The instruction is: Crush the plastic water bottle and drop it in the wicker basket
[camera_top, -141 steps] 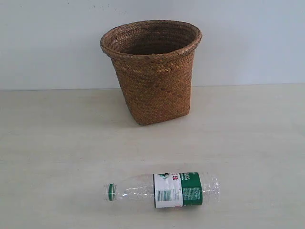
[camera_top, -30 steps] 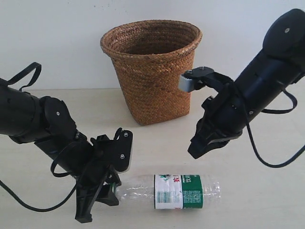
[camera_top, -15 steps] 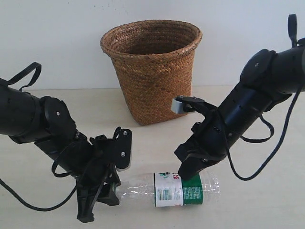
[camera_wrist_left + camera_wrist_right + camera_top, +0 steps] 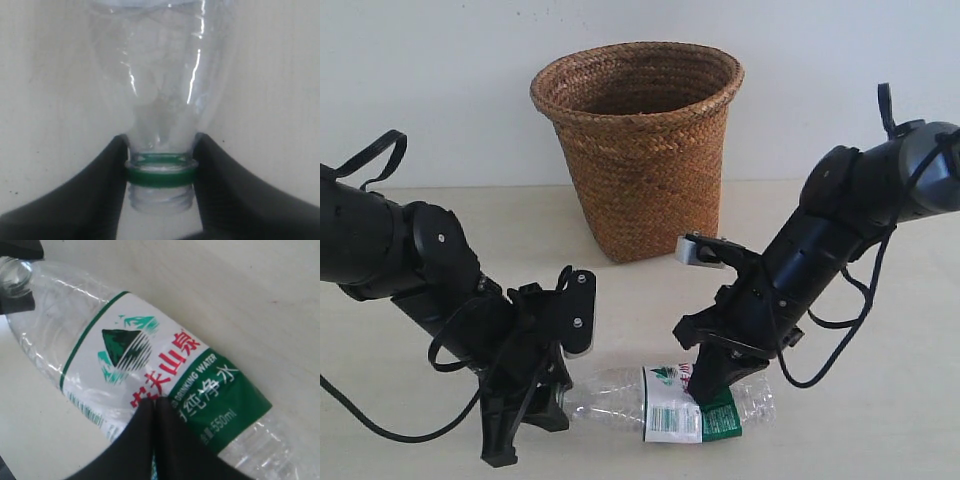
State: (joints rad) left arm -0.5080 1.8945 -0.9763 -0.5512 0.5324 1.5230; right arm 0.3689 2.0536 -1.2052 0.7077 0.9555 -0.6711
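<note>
The clear plastic water bottle (image 4: 670, 405), green-and-white labelled, is lying before the brown wicker basket (image 4: 640, 150), likely light and springy. The left gripper (image 4: 160, 172) is clamping its stiff neck; the right gripper (image 4: 155, 407), fingers together, is pressing its soft middle.

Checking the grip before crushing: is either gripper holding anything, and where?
The left gripper holds the plastic water bottle by its neck, jaws on the green ring. The right gripper holds nothing; its shut jaws rest on the label.
</note>
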